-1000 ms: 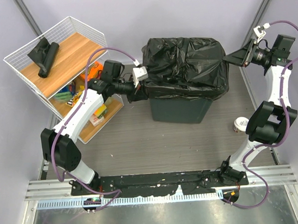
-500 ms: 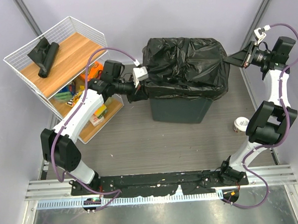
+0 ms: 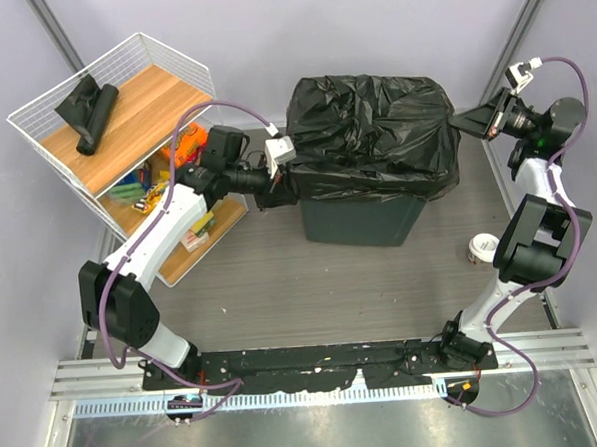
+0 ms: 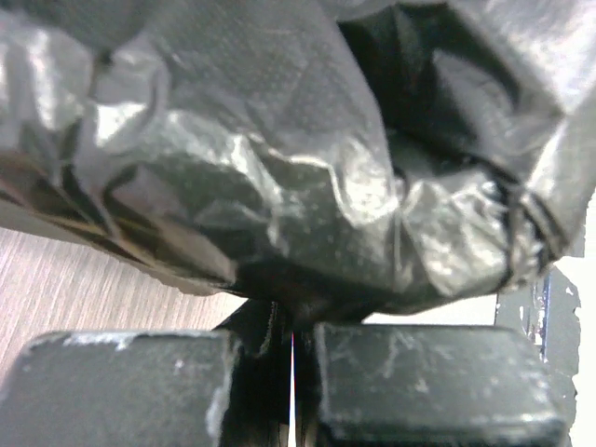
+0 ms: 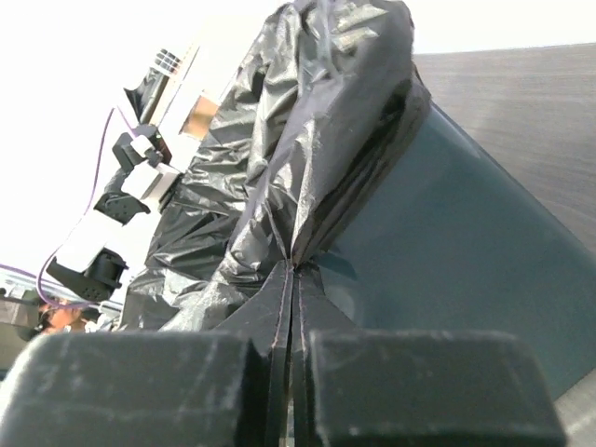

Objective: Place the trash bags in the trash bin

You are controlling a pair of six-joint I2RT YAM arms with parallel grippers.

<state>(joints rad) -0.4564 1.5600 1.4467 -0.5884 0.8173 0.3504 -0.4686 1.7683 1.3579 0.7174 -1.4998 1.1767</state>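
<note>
**You have both pincers clamped on the trash bag (image 3: 369, 130) over the trash bin (image 3: 364, 223).**
Top view: the crinkled black trash bag drapes over the bin's mouth on the counter (image 3: 272, 285). Your left pincer (image 3: 280, 187) is at its left edge and your right pincer (image 3: 461, 121) at its right corner. A roll of bags (image 3: 90, 112) lies on the wire rack (image 3: 35, 125). Left wrist: the fingers (image 4: 130, 382) are pressed together on a fold of plastic. Right wrist: the fingers (image 5: 140, 386) pinch the bag's edge beside the bin wall.
</note>
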